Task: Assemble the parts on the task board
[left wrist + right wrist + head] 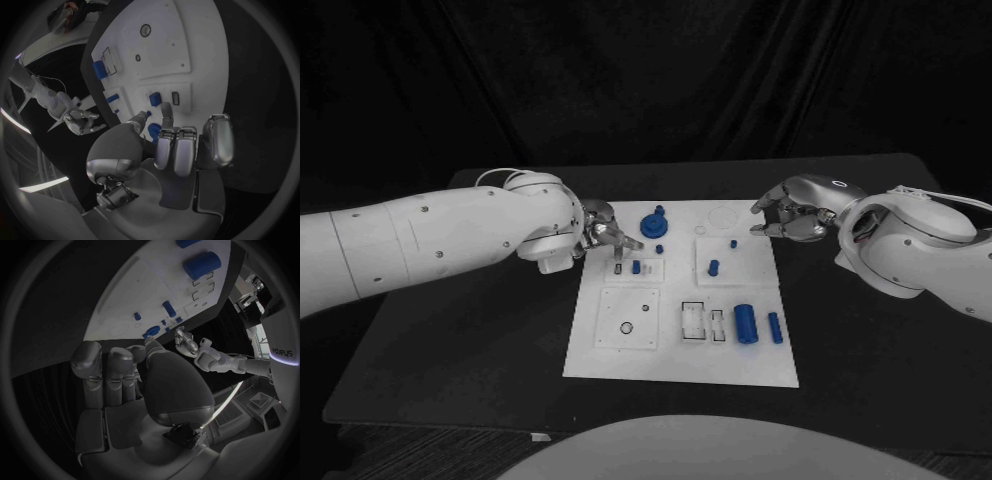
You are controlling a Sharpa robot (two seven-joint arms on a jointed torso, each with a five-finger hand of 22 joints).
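**Two hands at the far end of the task board**

Two hands were at the far end of the task board, one at each side of it. The board lay flat in the middle of the black counter, probably so that both arms could reach its sockets equally. Several blue parts were on it. A tall knobbed part stood near the far edge. A small peg stood nearer the middle of the board than that part. A thick cylinder and a thin pin lay side by side close to the near right corner, seemingly not yet assembled.

The left hand was over the far left corner of the board, just beside the knobbed part. Its fingers were loosely curved and apart, and they held nothing. The right hand hovered just off the far right corner, with its fingers half curled and apart, and it was empty as well.
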